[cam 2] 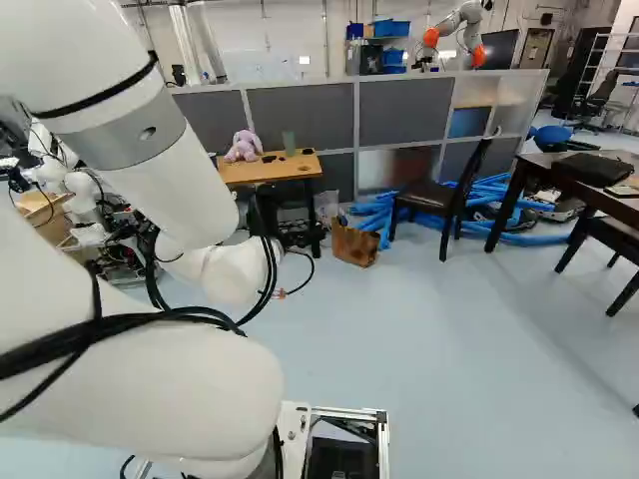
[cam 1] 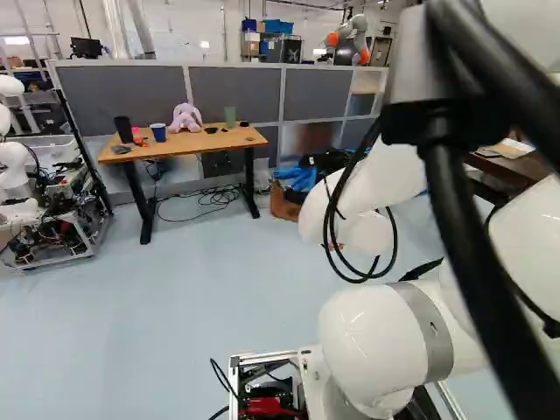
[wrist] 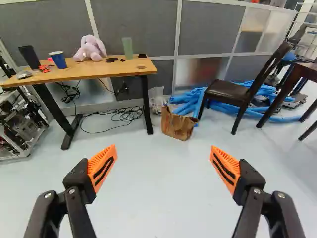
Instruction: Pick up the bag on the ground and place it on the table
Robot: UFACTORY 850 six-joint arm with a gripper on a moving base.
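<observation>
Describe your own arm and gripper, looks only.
My arm is white with smooth, rounded segments, grey bands and black cables along the outside. The gripper is black, with round screws; its two jaws stand apart, each bearing a wedge-shaped orange pad with black slots.

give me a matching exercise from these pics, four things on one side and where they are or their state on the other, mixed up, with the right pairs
1. paper bag
2. plush toy
3. chair
4. fingers

A. open, wide apart
B. between the blue cup and the green tumbler
C. on the floor near a leg of the wooden table
D. between the paper bag and the dark table

Right pairs: 1-C, 2-B, 3-D, 4-A
</observation>
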